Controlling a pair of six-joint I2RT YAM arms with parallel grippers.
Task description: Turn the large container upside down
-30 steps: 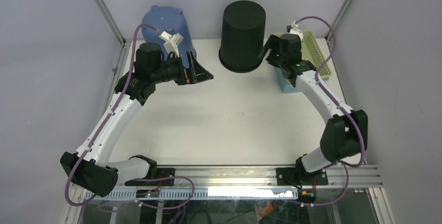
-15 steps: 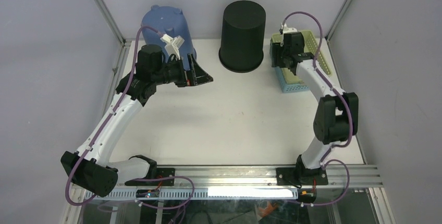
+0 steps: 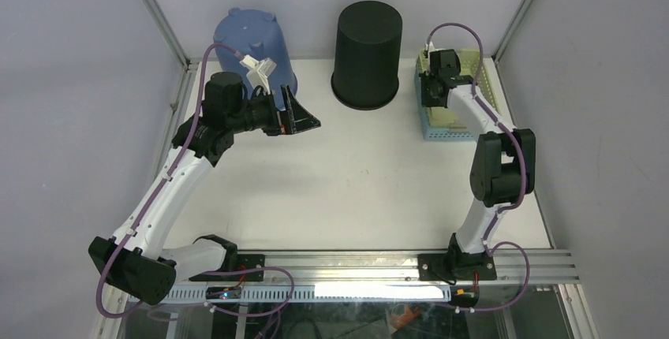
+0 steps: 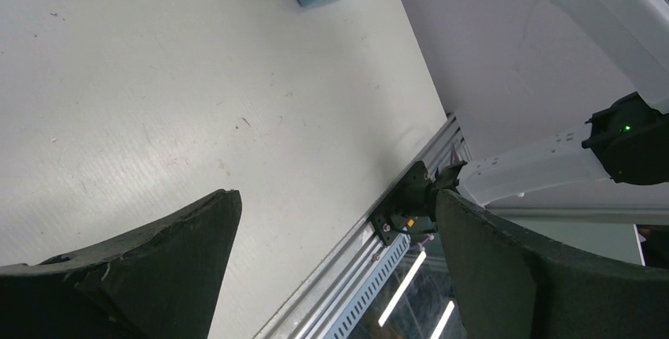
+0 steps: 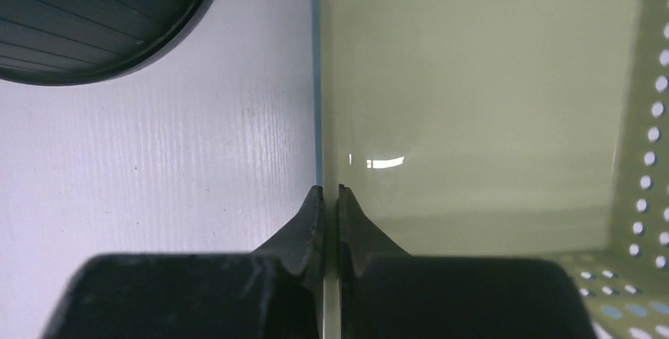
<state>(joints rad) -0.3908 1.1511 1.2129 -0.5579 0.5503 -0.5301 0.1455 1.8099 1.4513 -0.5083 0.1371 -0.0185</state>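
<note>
Presently right fingers [image 5: 312,217] pinch the green basket [image 5: 473,79] by its thin wall, left fingers [image 4: 158,264] spread; we judge it light, stiff, slippery.

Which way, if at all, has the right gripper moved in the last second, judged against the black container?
Yes. The right gripper has moved right, away from the black container, and now pinches the left wall of the green basket.

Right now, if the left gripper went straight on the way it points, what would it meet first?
Most likely the bare table: the left gripper, jaws open, seems tilted down over open tabletop toward the right arm's base, with nothing standing between. Depth is hard to judge.
</note>
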